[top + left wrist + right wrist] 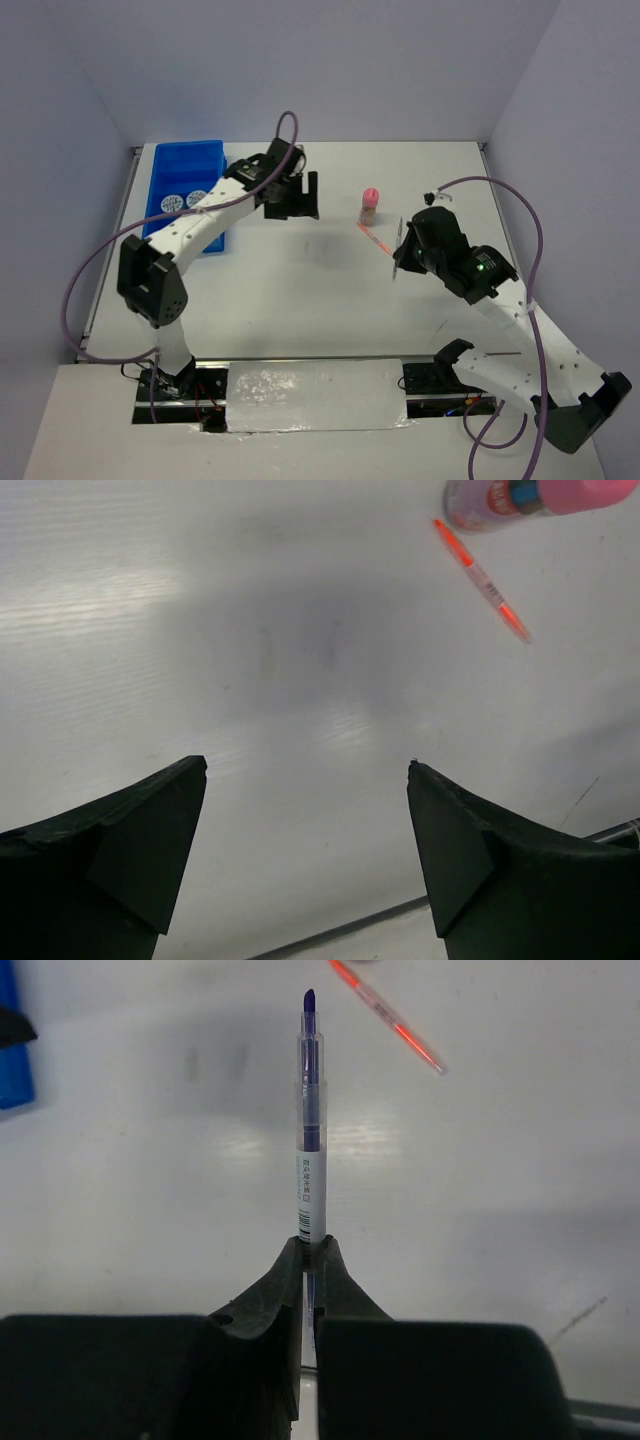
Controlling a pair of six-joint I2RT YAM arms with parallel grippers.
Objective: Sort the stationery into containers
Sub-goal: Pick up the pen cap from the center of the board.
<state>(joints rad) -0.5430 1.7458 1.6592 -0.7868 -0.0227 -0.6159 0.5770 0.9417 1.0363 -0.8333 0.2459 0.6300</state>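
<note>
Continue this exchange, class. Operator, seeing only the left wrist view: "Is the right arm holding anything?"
Observer: Yes, its jaws are shut on a purple-tipped pen.
Operator: Where is the tray?
Observer: The blue tray sits at the far-left corner of the table.
Operator: Is anything in it?
Observer: Two round blue-white discs.
</note>
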